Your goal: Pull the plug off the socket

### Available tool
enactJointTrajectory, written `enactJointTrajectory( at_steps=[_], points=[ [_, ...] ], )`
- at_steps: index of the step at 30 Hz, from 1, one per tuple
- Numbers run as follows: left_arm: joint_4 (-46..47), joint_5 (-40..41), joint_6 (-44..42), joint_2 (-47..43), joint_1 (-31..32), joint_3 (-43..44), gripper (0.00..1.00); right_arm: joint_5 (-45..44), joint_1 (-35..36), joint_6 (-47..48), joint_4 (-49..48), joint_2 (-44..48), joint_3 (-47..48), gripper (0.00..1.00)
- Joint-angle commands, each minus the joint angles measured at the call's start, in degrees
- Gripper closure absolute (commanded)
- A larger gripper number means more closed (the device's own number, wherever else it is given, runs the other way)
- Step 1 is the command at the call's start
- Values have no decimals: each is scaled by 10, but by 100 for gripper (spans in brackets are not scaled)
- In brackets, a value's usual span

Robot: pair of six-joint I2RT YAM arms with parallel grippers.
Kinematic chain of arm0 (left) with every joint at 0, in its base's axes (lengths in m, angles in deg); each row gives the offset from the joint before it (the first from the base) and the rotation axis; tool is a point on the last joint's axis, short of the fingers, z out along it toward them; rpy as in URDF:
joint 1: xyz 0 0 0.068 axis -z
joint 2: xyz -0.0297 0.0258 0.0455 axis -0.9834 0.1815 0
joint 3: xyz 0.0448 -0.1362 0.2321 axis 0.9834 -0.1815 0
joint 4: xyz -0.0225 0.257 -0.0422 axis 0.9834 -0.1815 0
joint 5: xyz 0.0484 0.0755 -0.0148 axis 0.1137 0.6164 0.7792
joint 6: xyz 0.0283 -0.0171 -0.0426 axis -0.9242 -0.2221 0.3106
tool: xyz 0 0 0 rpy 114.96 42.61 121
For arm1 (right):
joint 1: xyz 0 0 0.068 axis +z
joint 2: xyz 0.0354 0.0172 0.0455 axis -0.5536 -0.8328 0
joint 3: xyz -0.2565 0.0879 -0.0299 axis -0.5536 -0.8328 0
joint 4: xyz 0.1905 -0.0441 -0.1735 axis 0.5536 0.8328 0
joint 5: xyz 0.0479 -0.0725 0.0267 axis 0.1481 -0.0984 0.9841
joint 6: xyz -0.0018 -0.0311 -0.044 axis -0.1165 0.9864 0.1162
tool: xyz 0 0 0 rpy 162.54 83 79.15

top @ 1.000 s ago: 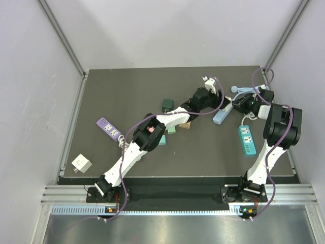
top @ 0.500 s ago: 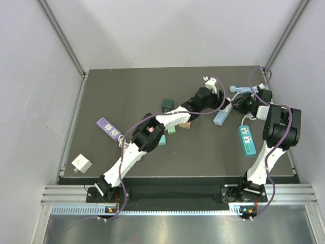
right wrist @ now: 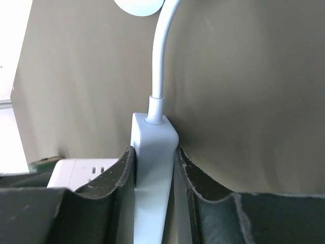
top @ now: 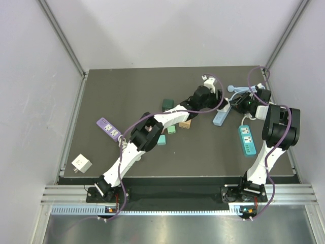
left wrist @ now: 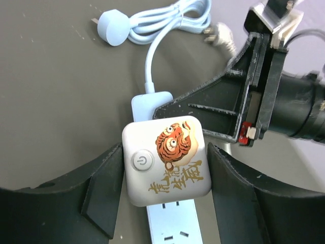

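A white square plug (left wrist: 167, 160) with a tiger print sits on a light-blue power strip (left wrist: 174, 223), whose cord (left wrist: 152, 46) runs off to the far side. My left gripper (left wrist: 165, 152) brackets the plug, and its fingers (left wrist: 104, 195) press against both of the plug's sides. My right gripper (right wrist: 154, 152) is shut on the cord end of the strip (right wrist: 152, 168). In the top view both grippers meet at the strip (top: 220, 117) in the back right. The left gripper (top: 224, 107) is on the left and the right gripper (top: 237, 103) just to its right.
A teal power strip (top: 247, 140) lies beside the right arm. A purple strip (top: 109, 128) and a white cube adapter (top: 81, 162) sit at the left. A dark green adapter (top: 167, 105) and small blocks (top: 172, 129) lie under the left arm. The coiled blue cord (top: 237, 89) lies behind.
Both wrists and the strip's cord end have shifted slightly to the left. The left arm's elbow has swung a little to the left. Both grips look unchanged.
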Motion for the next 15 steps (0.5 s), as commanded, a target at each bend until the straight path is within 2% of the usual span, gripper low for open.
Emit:
enactJointTrajectory(
  at_steps=[1, 5, 6, 8, 11, 12, 14, 15],
  points=[
    [-117, 53, -181, -51, 60, 69, 100, -19, 10, 39, 34, -22, -15, 100],
    [-153, 102, -241, -54, 74, 80, 100, -20, 11, 40, 34, -22, -15, 100],
    [-169, 122, -279, -57, 79, 78, 100, -20, 11, 39, 33, -21, -16, 100],
    [-163, 114, -290, -68, 84, 64, 100, -20, 10, 39, 32, -21, -16, 100],
    [-129, 53, -219, -77, 62, 42, 100, -20, 10, 38, 32, -21, -16, 100],
    [-116, 33, -160, -77, 55, 39, 100, -20, 11, 37, 32, -21, -16, 100],
    [-87, -29, -95, -75, 28, 22, 100, -19, 9, 37, 31, -22, -16, 100],
    [-43, -47, -25, -72, 19, 15, 100, -19, 10, 37, 31, -22, -17, 100]
  ],
)
